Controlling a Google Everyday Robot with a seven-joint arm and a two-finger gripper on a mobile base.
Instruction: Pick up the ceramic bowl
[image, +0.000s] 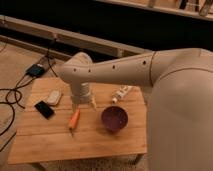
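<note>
Camera view: the nearest item is the large pale arm housing (182, 110), which fills the right side and extends left as a tapering link above the worktop (60, 142), a slatted wooden surface. On the near half of the worktop, the ceramic bowl (114, 118) sits upright, dark maroon and glossy, right of centre and close to the right edge. To its left, apart from it, lies an orange carrot-shaped item (74, 120) with its narrow end pointing toward the near edge. The end effector (83, 106) hangs from the wrist, pointing down, just above and behind the carrot-shaped item and to the left of the ceramic bowl, with no contact to the bowl. Its two fingers (93, 104) are spread wide with nothing between them. Further left, a flat black rectangular object (44, 109) lies near the left edge, and a small white object (53, 97) lies just behind it. A white tube (121, 92) lies toward the far edge, behind the ceramic bowl. Beyond the worktop, dark cables (12, 92) run across the floor to a small dark box (36, 70).
</note>
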